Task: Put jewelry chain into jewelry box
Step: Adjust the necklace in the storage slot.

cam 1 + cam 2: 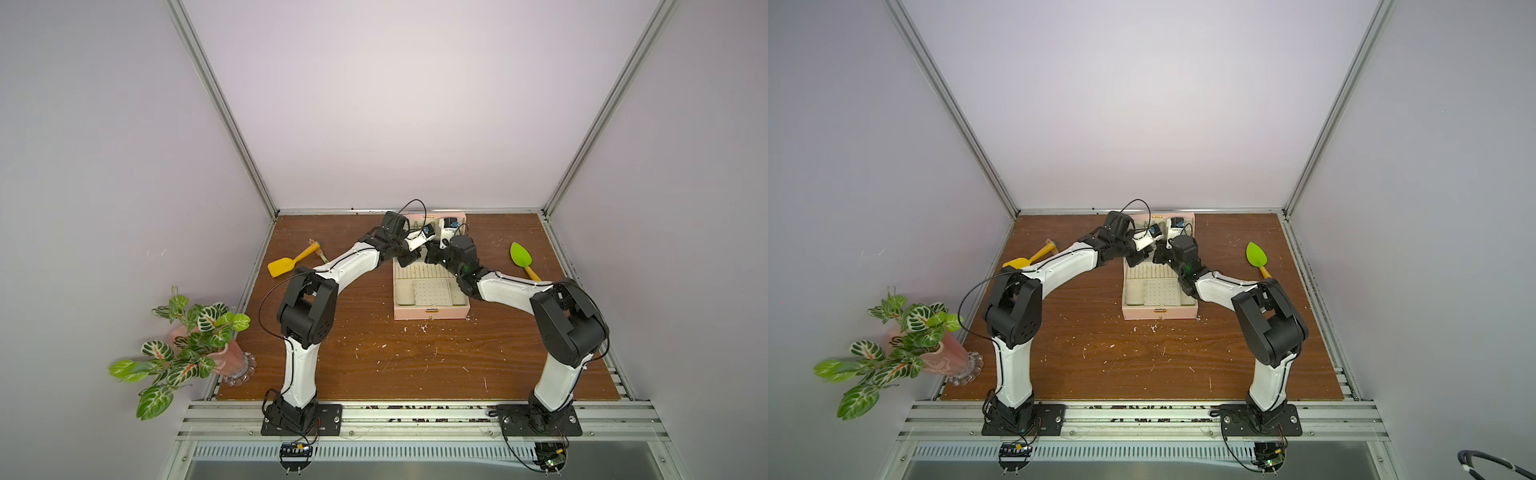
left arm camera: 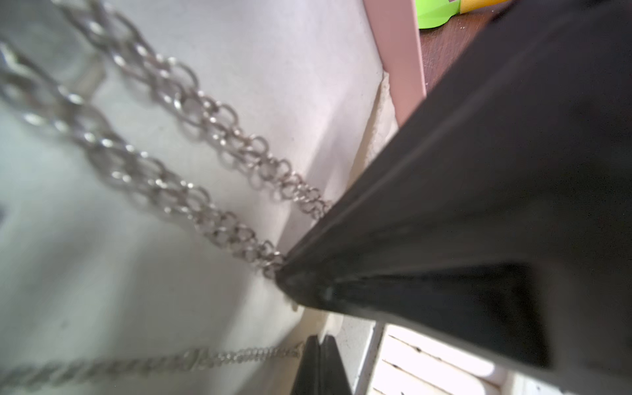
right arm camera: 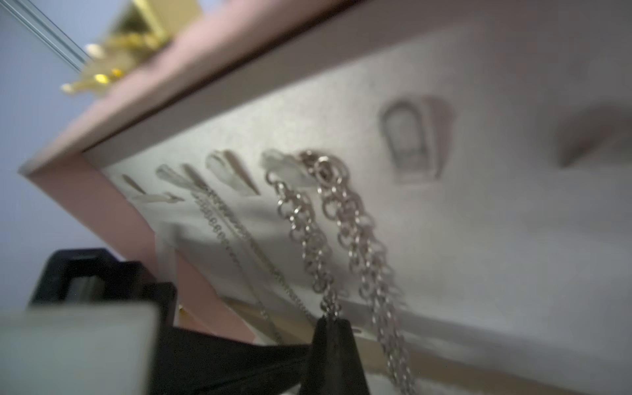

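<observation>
Jewelry chain (image 3: 359, 239): chunky silvery links, hanging as two strands from a white hook (image 3: 284, 164) on the cream lining of the raised lid (image 3: 113, 191), centre of the right wrist frame. I am counting it as already inside the jewelry box (image 1: 432, 312), which is sitting open at the middle rear of the counter (image 1: 374, 365) in a top view.

Right claw (image 3: 333, 325): pressed together at bottom centre of frame, pinching the strand nearer the frame's left with its very tips.

Left claw (image 2: 318, 343): pressed together at the bottom of the left wrist frame, with a blurred strand (image 2: 205, 357) running into it. I am not able to tell whether that strand belongs to the same chain.

Hazards I am watching:
- a tug away from the lid slipping the loop off the hook
- the tip-only pinch sliding along the links
- the thin neighbouring chains (image 3: 239, 239) tangling
- the lid swinging if both arms are pulling
</observation>
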Robot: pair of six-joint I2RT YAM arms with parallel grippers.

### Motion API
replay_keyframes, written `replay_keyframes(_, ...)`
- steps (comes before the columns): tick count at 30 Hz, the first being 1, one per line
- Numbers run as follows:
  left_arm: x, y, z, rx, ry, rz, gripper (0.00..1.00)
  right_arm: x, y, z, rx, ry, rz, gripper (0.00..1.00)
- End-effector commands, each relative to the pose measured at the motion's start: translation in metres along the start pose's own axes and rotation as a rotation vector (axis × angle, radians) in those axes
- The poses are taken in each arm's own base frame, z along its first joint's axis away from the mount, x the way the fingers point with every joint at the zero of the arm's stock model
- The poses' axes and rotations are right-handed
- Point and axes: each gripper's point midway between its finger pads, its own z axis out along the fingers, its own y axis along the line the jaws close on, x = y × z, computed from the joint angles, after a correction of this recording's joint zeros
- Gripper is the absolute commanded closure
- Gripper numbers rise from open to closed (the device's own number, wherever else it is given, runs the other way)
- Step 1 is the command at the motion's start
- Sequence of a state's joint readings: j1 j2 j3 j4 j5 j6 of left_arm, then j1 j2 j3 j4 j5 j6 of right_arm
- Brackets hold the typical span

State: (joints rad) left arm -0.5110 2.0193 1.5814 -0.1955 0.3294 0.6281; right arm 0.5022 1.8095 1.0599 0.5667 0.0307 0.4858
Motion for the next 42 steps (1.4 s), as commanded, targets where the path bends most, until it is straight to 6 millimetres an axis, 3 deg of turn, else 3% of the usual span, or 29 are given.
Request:
replay_keyframes(1,-0.004,-0.003,0.006,0.011,-0.033,-0.003,0.99,-0.018,0.011,-0.014,-0.053,-0.032,-0.006,1.0)
replay_keyframes(19,-0.002,0.0,0.009,-0.005,-0.029,-0.013,0.99,-0.009,0.013,-0.033,-0.084,0.021,-0.02,1.0)
replay_keyframes(42,-0.006,0.001,0.008,-0.007,-0.044,-0.012,0.99,0.034,-0.003,-0.016,-0.059,0.122,-0.01,1.0)
